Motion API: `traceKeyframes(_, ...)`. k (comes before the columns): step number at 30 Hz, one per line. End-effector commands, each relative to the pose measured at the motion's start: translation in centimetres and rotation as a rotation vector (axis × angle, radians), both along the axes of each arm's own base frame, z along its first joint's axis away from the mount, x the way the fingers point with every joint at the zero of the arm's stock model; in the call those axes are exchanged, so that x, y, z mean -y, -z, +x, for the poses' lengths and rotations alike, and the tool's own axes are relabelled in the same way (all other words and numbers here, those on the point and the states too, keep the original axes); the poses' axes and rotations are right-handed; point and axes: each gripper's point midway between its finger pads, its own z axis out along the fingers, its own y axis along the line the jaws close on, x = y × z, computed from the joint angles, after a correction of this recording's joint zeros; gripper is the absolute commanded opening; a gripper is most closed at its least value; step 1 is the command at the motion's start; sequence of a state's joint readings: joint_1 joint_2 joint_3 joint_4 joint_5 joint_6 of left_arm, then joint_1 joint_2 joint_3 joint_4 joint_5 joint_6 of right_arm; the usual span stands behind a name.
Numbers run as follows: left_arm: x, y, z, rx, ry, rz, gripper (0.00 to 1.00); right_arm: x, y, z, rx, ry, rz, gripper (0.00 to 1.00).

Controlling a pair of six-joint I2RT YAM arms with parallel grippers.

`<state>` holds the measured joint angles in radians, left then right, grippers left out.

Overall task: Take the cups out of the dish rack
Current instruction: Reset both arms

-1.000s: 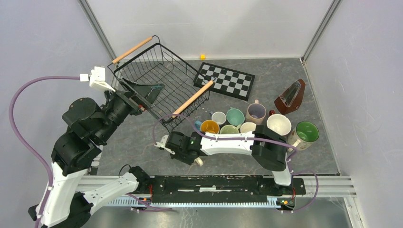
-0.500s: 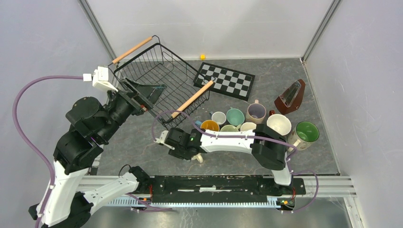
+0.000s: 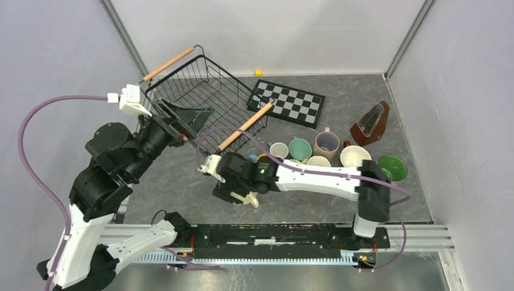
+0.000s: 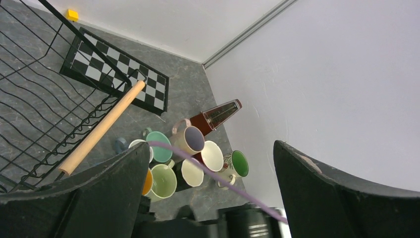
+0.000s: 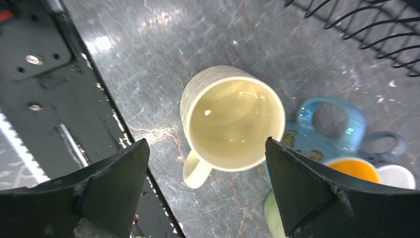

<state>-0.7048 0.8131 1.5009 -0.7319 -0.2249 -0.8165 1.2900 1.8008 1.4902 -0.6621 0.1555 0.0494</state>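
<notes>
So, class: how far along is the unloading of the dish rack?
Done: the dish rack shows no cups inside; the mugs stand grouped on the table. In hand: the right claw is open around a cream mug standing on the table. Left: seemingly nothing, just pulling clear.

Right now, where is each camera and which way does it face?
Top external: above, behind the bases, looking down on the table; left arm, right arm show.
Left wrist: by the dish rack, facing across it to the cups; own fingers below.
Right wrist: straight down on a cream mug between its fingers.
Shared: top and left wrist show the wooden handle.
</notes>
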Motion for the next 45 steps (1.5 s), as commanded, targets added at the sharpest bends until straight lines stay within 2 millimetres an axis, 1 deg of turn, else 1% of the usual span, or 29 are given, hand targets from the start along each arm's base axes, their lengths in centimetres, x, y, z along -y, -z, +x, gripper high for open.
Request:
traceKeyframes(1,0.1,-1.6,-0.5,0.060,0.034,0.014,1.00,-0.3,-7.4,0.0,0.042,0.010,0.194,0.98)
traceKeyframes(3,0.2,-1.7,-0.6,0.065,0.041,0.012,1.00,0.2,-9.0,0.2,0.049,0.025,0.231,0.98)
traceKeyframes(7,0.8,-1.8,-0.7,0.076,0.069,0.015,1.00,1.9,-11.3,1.4,0.062,0.098,0.297,0.98)
traceKeyframes(10,1.1,-1.7,-0.7,0.084,0.083,0.021,1.00,4.0,-12.9,3.1,0.069,0.182,0.360,0.98)
traceKeyframes(13,1.8,-0.8,-0.2,0.069,0.100,0.050,1.00,6.5,-14.9,5.0,0.081,0.278,0.446,0.98)
traceKeyframes(15,2.7,0.1,0.2,0.047,0.125,0.075,1.00,8.3,-15.9,6.1,0.088,0.348,0.507,0.98)
traceKeyframes(16,3.1,0.6,0.4,0.035,0.138,0.085,1.00,9.5,-16.8,6.9,0.103,0.389,0.546,0.98)
traceKeyframes(20,4.8,3.2,1.6,-0.027,0.173,0.138,1.00,13.4,-18.2,8.5,0.161,0.526,0.642,0.98)
traceKeyframes(23,5.7,5.7,2.5,-0.074,0.185,0.192,1.00,15.6,-19.0,8.7,0.207,0.592,0.683,0.98)
traceKeyframes(27,6.5,9.5,3.7,-0.148,0.189,0.265,1.00,17.7,-19.9,8.3,0.249,0.639,0.748,0.98)
traceKeyframes(29,6.6,11.2,4.1,-0.181,0.180,0.301,1.00,18.6,-20.5,8.1,0.269,0.659,0.781,0.98)
traceKeyframes(33,6.4,13.7,4.6,-0.215,0.168,0.380,1.00,20.0,-21.7,7.6,0.297,0.683,0.852,0.98)
traceKeyframes(37,6.1,15.6,4.8,-0.252,0.162,0.450,1.00,20.2,-22.4,7.3,0.302,0.672,0.892,0.98)
traceKeyframes(40,5.9,16.4,4.7,-0.264,0.160,0.465,1.00,20.0,-22.6,7.3,0.299,0.666,0.898,0.98)
traceKeyframes(45,5.3,16.3,4.7,-0.248,0.144,0.481,1.00,19.7,-22.4,7.4,0.294,0.665,0.896,0.98)
